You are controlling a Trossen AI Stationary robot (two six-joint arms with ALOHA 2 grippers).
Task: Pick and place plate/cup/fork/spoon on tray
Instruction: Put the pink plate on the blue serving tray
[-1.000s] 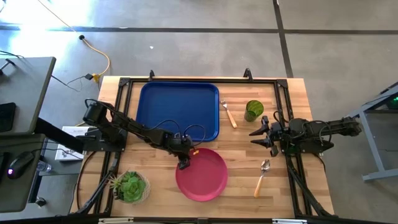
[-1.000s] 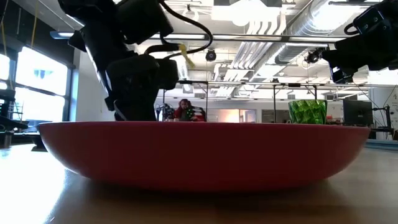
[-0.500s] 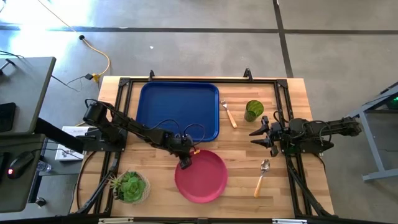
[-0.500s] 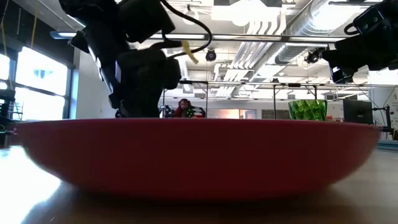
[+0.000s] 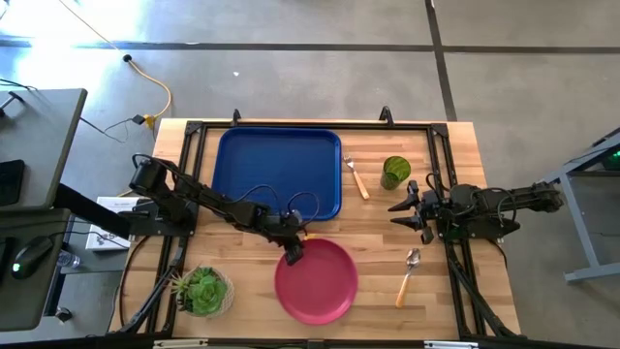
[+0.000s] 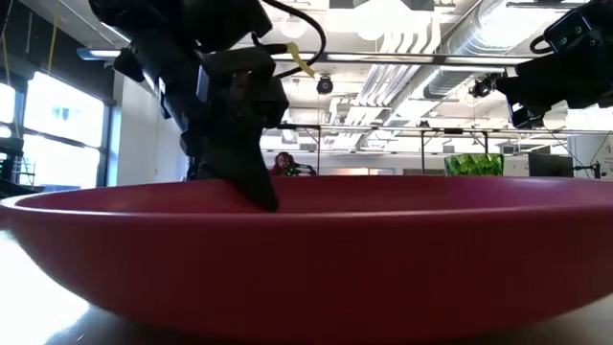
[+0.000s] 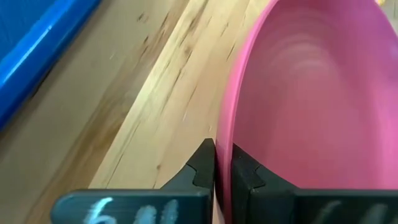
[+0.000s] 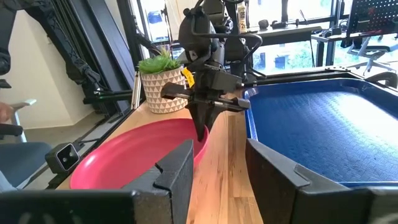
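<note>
a: jaws of the left gripper [image 5: 292, 254] were standing wide over the plate [image 5: 318, 281] a second ago; now they've clamped onto its rim, one finger inside the edge and one outside, as the left wrist view shows.

b: so the plate is held. where is it?

a: on the table [image 5: 455, 174] just in front of the tray [image 5: 279, 173], near it but not touching. it has slid a little toward the right since the grip closed, and in the low view its far edge looks tipped up, though i can't tell whether it has left the wood.

b: and the rest?

a: cup [image 5: 394, 172] and fork [image 5: 356, 178] sit beside the tray's right edge, spoon [image 5: 408, 274] nearer the front. none is on the tray yet. the right gripper [image 5: 405, 216] waits between cup and spoon, jaws apart, holding nothing.

b: meaning?

a: the pick looks made; i'd judge a lift and a short carry back to the tray comes next. a rim pinch may let the plate swing.
</note>
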